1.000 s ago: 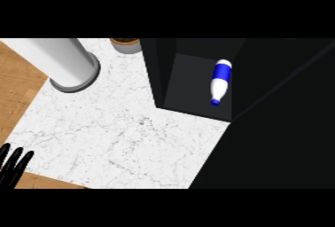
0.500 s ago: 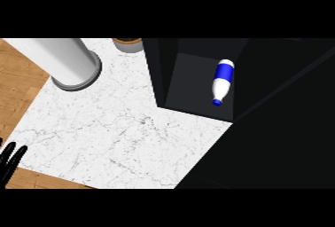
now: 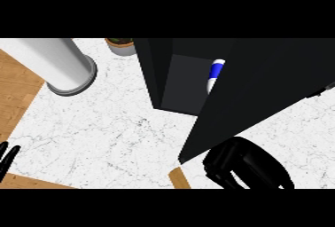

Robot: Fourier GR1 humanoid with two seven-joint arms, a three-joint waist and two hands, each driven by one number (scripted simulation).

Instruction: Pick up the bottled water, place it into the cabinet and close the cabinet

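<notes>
Head view looks steeply down on a black cabinet (image 3: 157, 66) standing on the white marble desk (image 3: 111, 128). Its door (image 3: 262, 88) is angled partway across the opening. The bottled water (image 3: 216, 72) already lies inside the cabinet, and only a blue and white strip of it shows in the narrow gap past the door's edge. Placing looks done, so closing is the step in hand. The right robot hand (image 3: 245, 166) sits at the door's near lower edge, on the outer side, probably so that it can push the panel toward the cabinet. It is dark against a dark door, so I cannot tell whether it touches the panel or how far open it is, and nothing shows in its hold. The left robot hand (image 3: 12, 155) rests far to the cabinet's left at the view's edge, fingers straight and up, holding nothing and well clear of the door's path. A tall white cylinder (image 3: 62, 62) stands to the cabinet's left, and a small potted plant (image 3: 119, 44) sits just beside the cabinet's far left corner. Neither is in the door's way. The door has to travel further before the opening is covered.
</notes>
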